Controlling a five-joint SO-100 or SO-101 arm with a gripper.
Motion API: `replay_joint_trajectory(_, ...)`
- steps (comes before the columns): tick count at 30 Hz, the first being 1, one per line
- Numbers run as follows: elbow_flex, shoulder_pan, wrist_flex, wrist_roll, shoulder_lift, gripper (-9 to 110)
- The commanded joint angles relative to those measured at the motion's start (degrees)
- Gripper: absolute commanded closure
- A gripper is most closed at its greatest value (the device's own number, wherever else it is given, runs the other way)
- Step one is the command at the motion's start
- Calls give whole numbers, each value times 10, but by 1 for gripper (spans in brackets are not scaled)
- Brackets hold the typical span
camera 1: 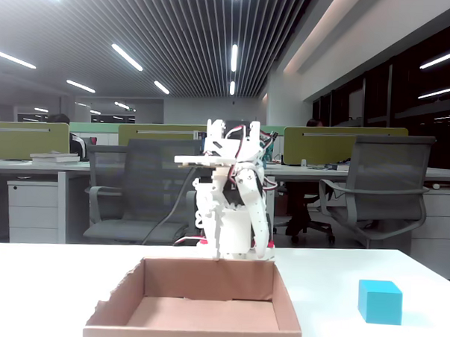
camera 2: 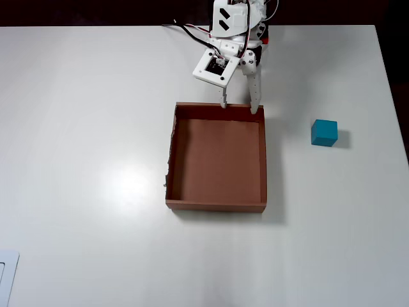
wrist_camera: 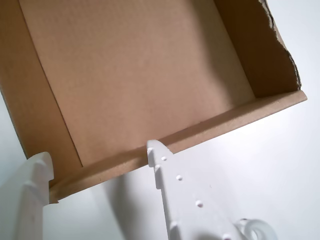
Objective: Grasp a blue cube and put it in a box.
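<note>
gripper [camera 2: 240,107] spread, empty, hovering over near wall of box [camera 2: 175,160]. blue cube [camera 2: 324,133] on table, well apart, off to right of fingertips in overhead view, outside box. step: reach not begun. next: swing toward cube, descend, straddle it.

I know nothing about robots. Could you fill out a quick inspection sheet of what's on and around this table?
Surface: plain white table, bare apart from the items below.
Job's things: shallow brown cardboard box, empty, one edge torn; small cyan-blue cube on the table to the box's right in the overhead view, apart from it.
Clutter: a white flat object at the table's lower left corner in the overhead view, cut off.
Grippers: white two-finger gripper, jaws open and empty, over the box's wall nearest the arm.
Cables: thin wires at the arm's base.
Surroundings: office desks, mesh chairs, ceiling strip lights.
</note>
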Motion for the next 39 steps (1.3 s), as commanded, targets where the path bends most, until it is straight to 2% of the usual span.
replay_joint_trajectory(1,-3,-3,-5,-5,-5,80)
replay_joint_trajectory(6,-67,2,-21,-11,-31,80)
replay_joint_trajectory(10,-171,-4,-9,-50,-131,82)
replay_joint_trajectory(19,-401,-47,31,-69,-320,80)
replay_joint_trajectory(25,-521,-83,86,-84,-421,79)
replay_joint_trajectory(32,-655,-140,206,-83,-529,77)
replay_joint_trajectory(39,-729,-177,234,-47,-636,73)
